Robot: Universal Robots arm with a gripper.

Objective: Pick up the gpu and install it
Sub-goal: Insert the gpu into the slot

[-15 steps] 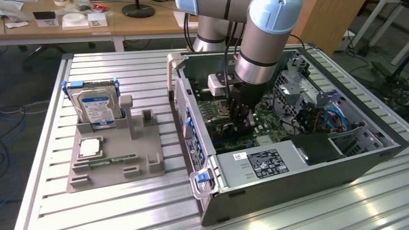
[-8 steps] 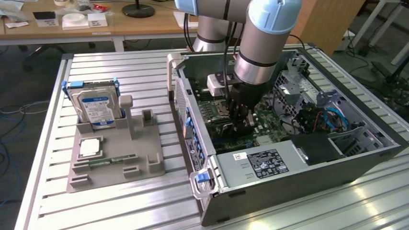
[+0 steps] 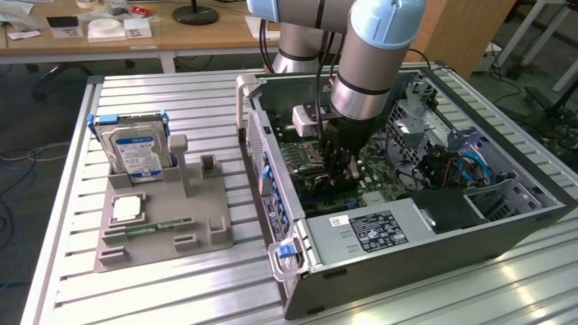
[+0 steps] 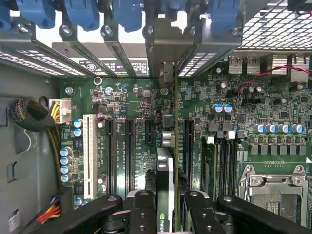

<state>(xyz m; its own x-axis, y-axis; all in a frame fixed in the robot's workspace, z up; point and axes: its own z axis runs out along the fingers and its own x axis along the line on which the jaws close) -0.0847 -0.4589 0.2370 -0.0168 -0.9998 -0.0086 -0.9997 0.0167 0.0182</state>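
Black gripper [image 4: 165, 209] fingers are clamped on the gpu [image 4: 165, 170]; I hold it edge-on above the motherboard [image 4: 136, 102] slots, bracket toward the case [image 3: 505, 217] rear.

One hand [image 4: 165, 214], one gpu [image 4: 165, 170], one computer case [image 3: 505, 230], one hard drive [image 3: 137, 150], one grey holder tray [image 3: 153, 244]

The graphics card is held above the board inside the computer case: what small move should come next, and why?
Probably opening the fingers to let go of the card. In the wrist view the gripper is shut on the graphics card, which stands edge-on over the motherboard, its metal bracket already at the rear slot openings. In the exterior view the gripper is low in the computer case. Whether the card is fully seated cannot be told.
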